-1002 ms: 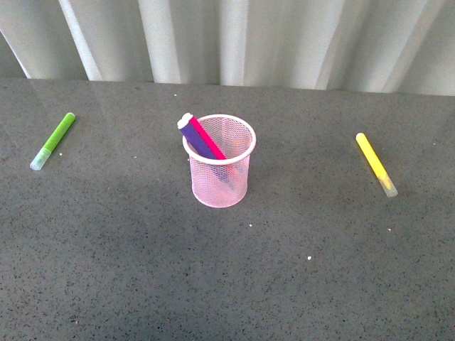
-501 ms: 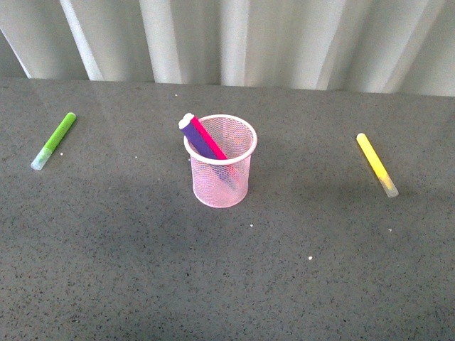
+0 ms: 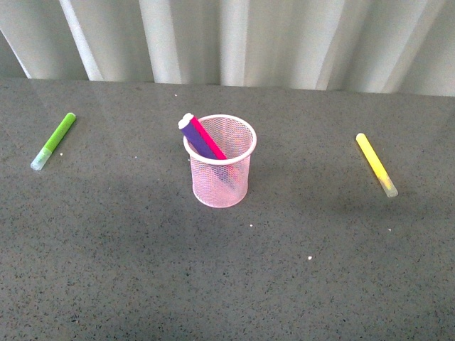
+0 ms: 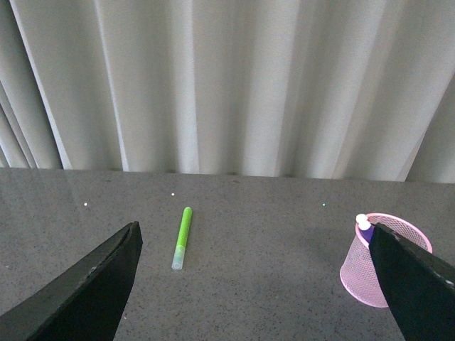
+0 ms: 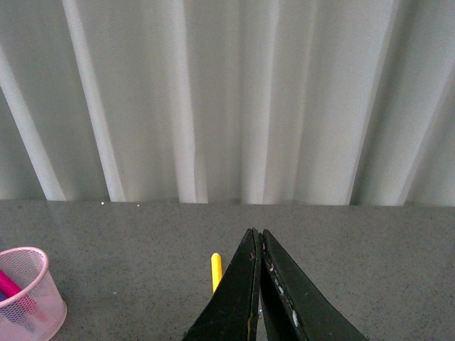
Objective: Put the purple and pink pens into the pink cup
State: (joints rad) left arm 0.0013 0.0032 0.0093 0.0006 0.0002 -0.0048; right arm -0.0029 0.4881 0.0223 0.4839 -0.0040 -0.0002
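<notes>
Pens come first in the front view. The purple pen (image 3: pixel 197 139) and the pink pen (image 3: pixel 207 138) both stand inside the pink cup (image 3: pixel 220 170), side by side, leaning toward the left rim. Their top ends stick out a little above that rim (two whitish ends show there). The cup stands upright near the middle of the gray tabletop (image 3: pixel 227 284). A green marker (image 3: pixel 53 141) lies flat far off to the left, well apart from the cup. A yellow marker (image 3: pixel 376 164) lies flat far off to the right, also well apart. White curtains (image 3: pixel 234 42) hang behind the tabletop. No arm shows in this view.

In the left wrist view, the left gripper (image 4: pixel 256 284) has its two dark jaws spread wide apart, with nothing between them. Past the jaws, the green marker (image 4: pixel 182 237) lies on the tabletop, and the pink cup (image 4: pixel 384 259) stands partly behind one jaw, with the pens' top ends peeking over its rim.

In the right wrist view, the right gripper (image 5: pixel 257 245) has its jaws pressed together tip to tip, holding nothing. The yellow marker (image 5: pixel 216 271) lies just beside the jaws, partly hidden by them. The pink cup (image 5: pixel 28 295) sits at the edge of the picture, and the pink pen (image 5: pixel 8 284) shows inside it.
</notes>
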